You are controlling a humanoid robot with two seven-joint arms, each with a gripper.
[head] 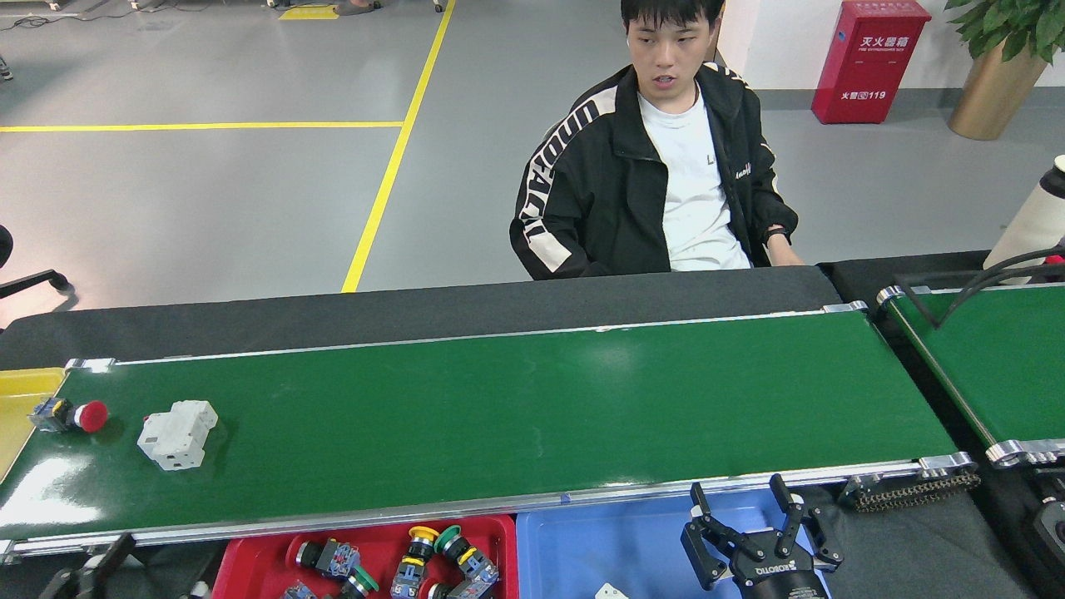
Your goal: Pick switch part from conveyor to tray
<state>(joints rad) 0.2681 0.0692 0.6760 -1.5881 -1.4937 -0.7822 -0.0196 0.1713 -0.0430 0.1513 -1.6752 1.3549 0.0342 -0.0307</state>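
Nearest, at the blue tray, the right gripper [743, 514] hangs with fingers spread and empty, the left gripper [87, 574] unreadable, while beyond it on the conveyor [516, 416] sit a red-capped switch part [71, 415] and a white breaker [176, 433]: light, rigid, smooth plastic, probably best pinched across the flat body.

Factory or workshop floor, grey floor with yellow lane lines [391, 166], green conveyor [516, 416], red fire extinguisher cabinet [865, 62], parts trays [582, 541]

Two parts on the conveyor [499, 408]: one red-capped switch part [71, 415], one white breaker [176, 433].
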